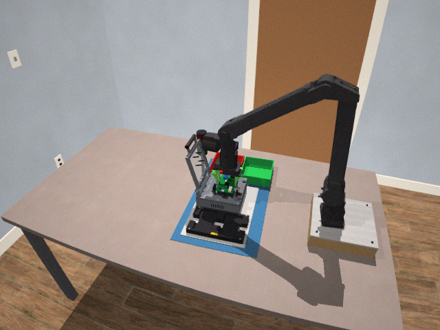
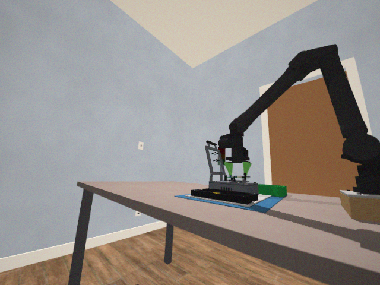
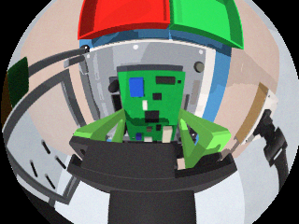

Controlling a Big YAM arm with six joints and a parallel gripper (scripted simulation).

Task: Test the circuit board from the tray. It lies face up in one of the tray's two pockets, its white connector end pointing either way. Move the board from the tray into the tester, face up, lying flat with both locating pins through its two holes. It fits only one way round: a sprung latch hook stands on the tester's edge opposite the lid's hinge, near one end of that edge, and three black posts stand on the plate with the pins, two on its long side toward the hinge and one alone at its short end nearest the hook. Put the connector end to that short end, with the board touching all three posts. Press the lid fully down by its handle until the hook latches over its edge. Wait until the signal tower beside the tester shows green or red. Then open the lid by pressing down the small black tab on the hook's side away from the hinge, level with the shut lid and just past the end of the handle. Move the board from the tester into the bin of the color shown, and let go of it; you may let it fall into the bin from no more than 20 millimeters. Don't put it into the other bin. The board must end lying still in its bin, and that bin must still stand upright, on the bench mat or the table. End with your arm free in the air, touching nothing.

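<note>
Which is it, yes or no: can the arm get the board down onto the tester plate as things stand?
Probably yes. The lid stands swung up, leaving the tester open, and the gripper holds the board directly above it with nothing between.

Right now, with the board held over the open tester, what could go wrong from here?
1. The gripper holds the circuit board by its edges; it could settle tilted, missing the tester pins.
2. The raised lid stands close beside the wrist, so the arm might knock it.
3. The red bin and green bin sit side by side, so sorting could go wrong.
</note>
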